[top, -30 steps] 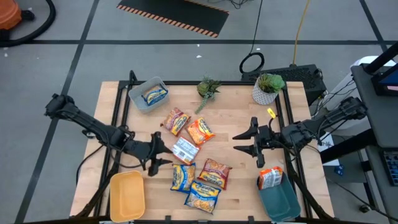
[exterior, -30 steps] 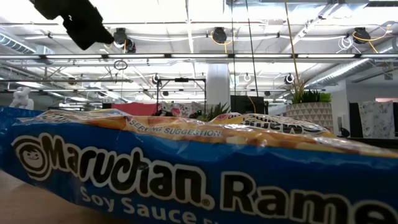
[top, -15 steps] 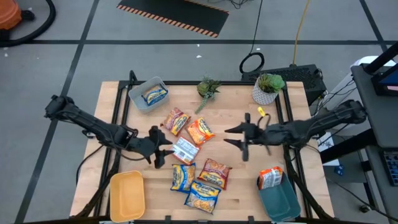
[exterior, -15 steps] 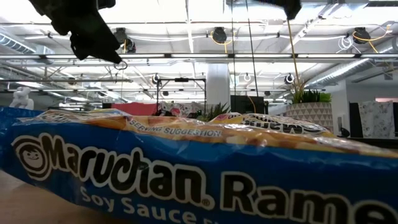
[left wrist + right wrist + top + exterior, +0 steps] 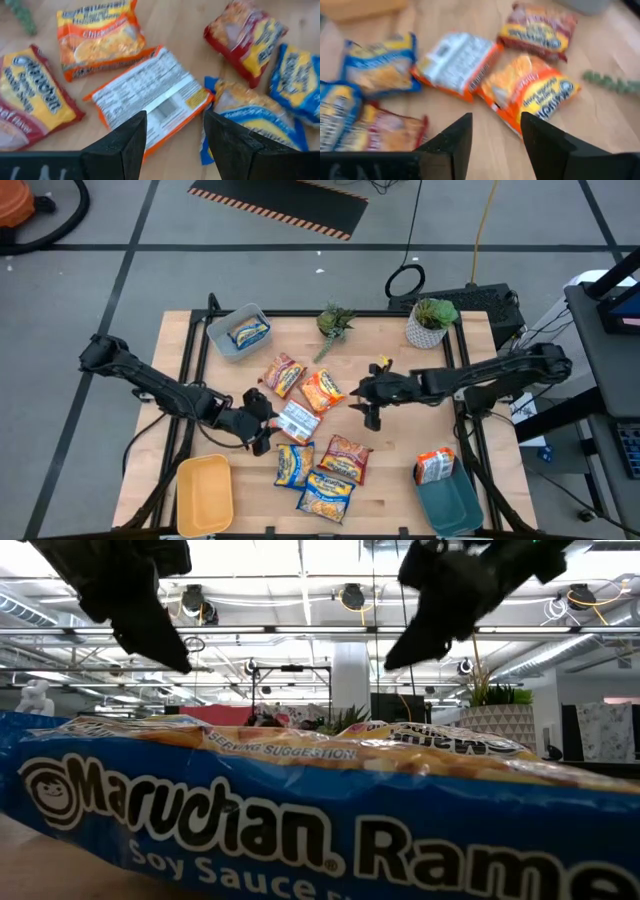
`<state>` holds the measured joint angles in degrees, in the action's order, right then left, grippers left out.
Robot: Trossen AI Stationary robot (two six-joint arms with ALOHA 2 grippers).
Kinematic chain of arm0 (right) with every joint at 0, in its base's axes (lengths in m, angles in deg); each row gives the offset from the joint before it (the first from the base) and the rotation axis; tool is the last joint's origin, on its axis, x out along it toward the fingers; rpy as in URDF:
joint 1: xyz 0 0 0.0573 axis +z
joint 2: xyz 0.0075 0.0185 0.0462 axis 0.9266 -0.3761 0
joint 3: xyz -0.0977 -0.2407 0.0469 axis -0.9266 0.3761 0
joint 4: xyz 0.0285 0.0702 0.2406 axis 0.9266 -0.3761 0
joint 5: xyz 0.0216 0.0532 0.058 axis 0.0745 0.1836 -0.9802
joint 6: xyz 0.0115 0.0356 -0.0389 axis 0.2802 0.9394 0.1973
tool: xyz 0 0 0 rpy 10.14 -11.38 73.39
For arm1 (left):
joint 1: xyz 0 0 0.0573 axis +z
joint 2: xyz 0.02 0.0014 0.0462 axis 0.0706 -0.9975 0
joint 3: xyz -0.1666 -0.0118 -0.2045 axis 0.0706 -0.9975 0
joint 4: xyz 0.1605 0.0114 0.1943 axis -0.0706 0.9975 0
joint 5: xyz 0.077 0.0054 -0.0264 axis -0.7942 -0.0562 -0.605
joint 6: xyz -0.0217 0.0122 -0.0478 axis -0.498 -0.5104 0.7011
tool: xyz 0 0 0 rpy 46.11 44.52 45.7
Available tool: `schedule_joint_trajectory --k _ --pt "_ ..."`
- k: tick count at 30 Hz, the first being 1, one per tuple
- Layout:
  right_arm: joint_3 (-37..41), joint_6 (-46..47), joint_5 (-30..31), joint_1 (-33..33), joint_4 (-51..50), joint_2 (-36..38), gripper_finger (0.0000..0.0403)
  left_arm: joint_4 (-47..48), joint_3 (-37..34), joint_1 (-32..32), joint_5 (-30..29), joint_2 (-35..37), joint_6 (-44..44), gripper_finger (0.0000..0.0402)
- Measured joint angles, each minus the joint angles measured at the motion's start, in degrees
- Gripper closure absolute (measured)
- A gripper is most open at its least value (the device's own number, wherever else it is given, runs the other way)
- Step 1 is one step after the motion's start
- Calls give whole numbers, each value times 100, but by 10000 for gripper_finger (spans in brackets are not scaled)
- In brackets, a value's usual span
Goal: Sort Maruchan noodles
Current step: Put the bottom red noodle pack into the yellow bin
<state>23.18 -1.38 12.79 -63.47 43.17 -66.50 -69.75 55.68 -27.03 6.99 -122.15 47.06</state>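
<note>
At the near edge of the wooden surface (image 5: 190, 350), between the shallow yellow plastic bin (image 5: 204, 493) on the left and the teal plastic bin (image 5: 449, 500) on the right, lie my nearest packets. A crinkly blue-and-yellow packet (image 5: 326, 493) sits closest, with another blue-and-yellow packet (image 5: 293, 464) and a red-and-yellow packet (image 5: 346, 457) just behind it. One orange packet (image 5: 434, 465) already stands in the teal bin.

Further in, the white-backed orange-edged packet (image 5: 298, 421) lies face down. My left hand (image 5: 262, 425) hovers just left of it with fingers partly open, holding nothing. My right hand (image 5: 371, 395), also partly open and empty, hangs right of the orange chicken-flavour packet (image 5: 322, 391). A red-and-yellow packet with a brown front (image 5: 283, 374) lies beside that one. At the far left, the grey plastic bin (image 5: 238, 331) holds one blue packet (image 5: 248, 334), and two small potted plants (image 5: 334, 324) stand along the far edge.

I judge these packets light, with a brittle noodle block inside slick film. Too hard a squeeze could crack the block, and the wrapper may slide between the fingers. I would close across the short width at mid-length, where the block gives firm backing. Where packets overlap, I would take the free edge of the top one.
</note>
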Motion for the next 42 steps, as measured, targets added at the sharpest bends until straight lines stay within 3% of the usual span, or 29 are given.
schedule_joint_trajectory --k 7,11,37,42 --pt "0 -2 20 -219 -60 -737 157 -57 0 59 -9 13 -129 199" --pt "0 -2 22 -347 -48 -1102 134 -209 0 72 -13 13 -308 199" --pt "-11 -229 -42 -601 1086 -2400 133 -492 0 311 -22 15 -772 199" --pt "-13 -59 -547 -617 977 -2313 133 -490 0 311 -24 15 -728 199"
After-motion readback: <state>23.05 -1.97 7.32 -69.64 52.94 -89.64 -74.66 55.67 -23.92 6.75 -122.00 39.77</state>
